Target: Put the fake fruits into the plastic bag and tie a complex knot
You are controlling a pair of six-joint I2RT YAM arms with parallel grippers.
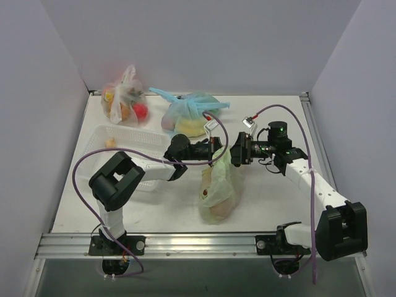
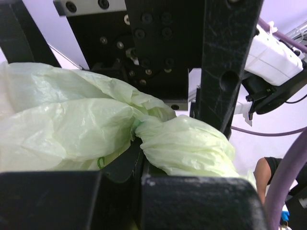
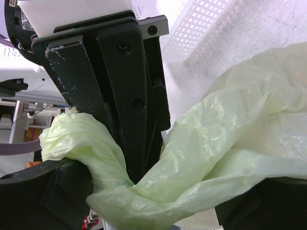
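Mid-surface (image 1: 272,198): bag (image 1: 218,192) lies slumped, neck rising toward 12 o'clock. There the left jaws are closed tight, pinching the twisted neck (clearest in the right wrist view). The right jaws are spread wide astride it. Blue bag (image 1: 192,111) beyond, at 11 o'clock.

Quick count: three plastic bags are seen in total, so one pale green bag (image 1: 218,189), one light blue knotted bag (image 1: 190,111) and one clear bag (image 1: 125,99). The orange and red fruit inside the clear one can't really be counted. One white perforated basket (image 1: 102,137) is spotted, with a single small orange fruit (image 1: 111,143) in it. Two arms are counted, left arm (image 1: 124,176) and right arm (image 1: 315,192). Two purple cables are seen, left cable (image 1: 75,176) and right cable (image 1: 291,111).
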